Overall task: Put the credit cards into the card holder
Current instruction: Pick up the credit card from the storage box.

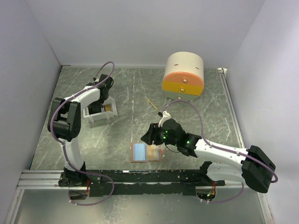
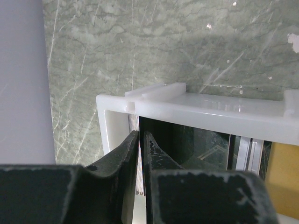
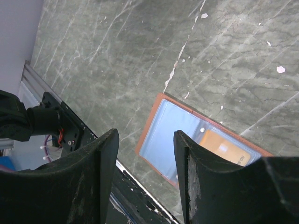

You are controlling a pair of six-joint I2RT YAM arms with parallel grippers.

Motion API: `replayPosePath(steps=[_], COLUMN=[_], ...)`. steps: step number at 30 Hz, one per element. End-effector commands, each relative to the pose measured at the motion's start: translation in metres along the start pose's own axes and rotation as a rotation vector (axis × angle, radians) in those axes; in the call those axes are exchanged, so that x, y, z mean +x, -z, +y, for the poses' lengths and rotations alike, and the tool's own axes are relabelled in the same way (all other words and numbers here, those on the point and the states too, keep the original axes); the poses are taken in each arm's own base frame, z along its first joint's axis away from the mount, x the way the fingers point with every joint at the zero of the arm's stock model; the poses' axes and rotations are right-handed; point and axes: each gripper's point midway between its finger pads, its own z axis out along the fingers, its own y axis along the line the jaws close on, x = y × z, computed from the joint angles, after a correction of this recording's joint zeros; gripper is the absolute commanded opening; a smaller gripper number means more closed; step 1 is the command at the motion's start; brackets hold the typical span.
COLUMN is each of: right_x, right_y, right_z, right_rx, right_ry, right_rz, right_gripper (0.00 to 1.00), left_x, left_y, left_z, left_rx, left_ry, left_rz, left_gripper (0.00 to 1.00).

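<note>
Credit cards [image 2: 280,179] are standing in the white tray [image 2: 210,109], well left of the card holder [image 1: 140,152], which is lying open. Left gripper [image 2: 141,140] is reaching into the tray, jaws narrow, can't tell if pinching anything. Right gripper [image 3: 145,140] is hovering over the card holder, half-wide, empty.

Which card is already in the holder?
The orange card, lying flat in the open card holder beside its light blue face. The yellow card sits over in the white tray instead.
</note>
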Motion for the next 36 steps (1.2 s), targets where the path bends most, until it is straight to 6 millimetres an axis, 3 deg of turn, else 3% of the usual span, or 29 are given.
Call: replayPosePath(steps=[1,17,24,36], right_x=[-0.003,-0.001,0.001,0.001], right_y=[0.003,0.003,0.003,0.003], right_z=[0.004,0.002,0.001,0.002], right_rx=[-0.017,-0.012,-0.011,-0.016], right_ry=[0.002,-0.002,-0.005,-0.016], right_rz=[-0.014,-0.012,-0.010,-0.007], right_gripper=[0.51,0.51,0.51,0.51], left_x=[-0.010,-0.015,-0.016,-0.028], left_y=[0.004,0.009,0.012,0.038], left_z=[0.014,0.022,0.021,0.020], left_rx=[-0.033,-0.049,-0.029,0.092], left_ry=[0.031,0.045,0.050,0.114], left_rz=[-0.012,-0.022,-0.013,-0.044], left_gripper=[0.19,0.20,0.08,0.07])
